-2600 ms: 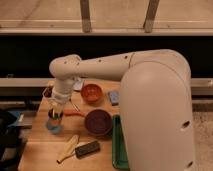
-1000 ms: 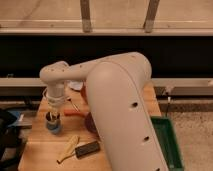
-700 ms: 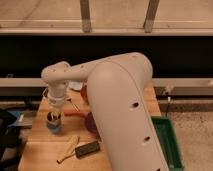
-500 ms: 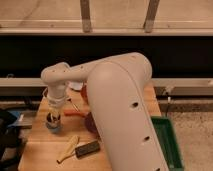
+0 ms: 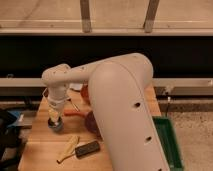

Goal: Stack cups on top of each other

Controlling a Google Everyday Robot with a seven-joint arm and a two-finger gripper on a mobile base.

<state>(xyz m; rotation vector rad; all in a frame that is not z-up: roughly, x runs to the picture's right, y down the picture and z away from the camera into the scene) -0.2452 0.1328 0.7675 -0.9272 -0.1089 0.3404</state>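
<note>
Readable text: I find none, on anything in my view.
My white arm (image 5: 120, 100): plain shell with a few small dark holes, no lettering I can make out.
My gripper (image 5: 54, 118): low over the left side of the light wooden table (image 5: 45, 150), at the small light blue plastic cup (image 5: 56, 125); no markings legible on either.
Small dark rectangular block (image 5: 87, 148): no label I can read.
Green plastic tray (image 5: 171, 145): no print visible.

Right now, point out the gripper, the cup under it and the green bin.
gripper (image 5: 54, 116), camera view, its lower tip over the cup.
cup (image 5: 56, 126), camera view, its visible side.
green bin (image 5: 172, 145), camera view, its inner floor.
</note>
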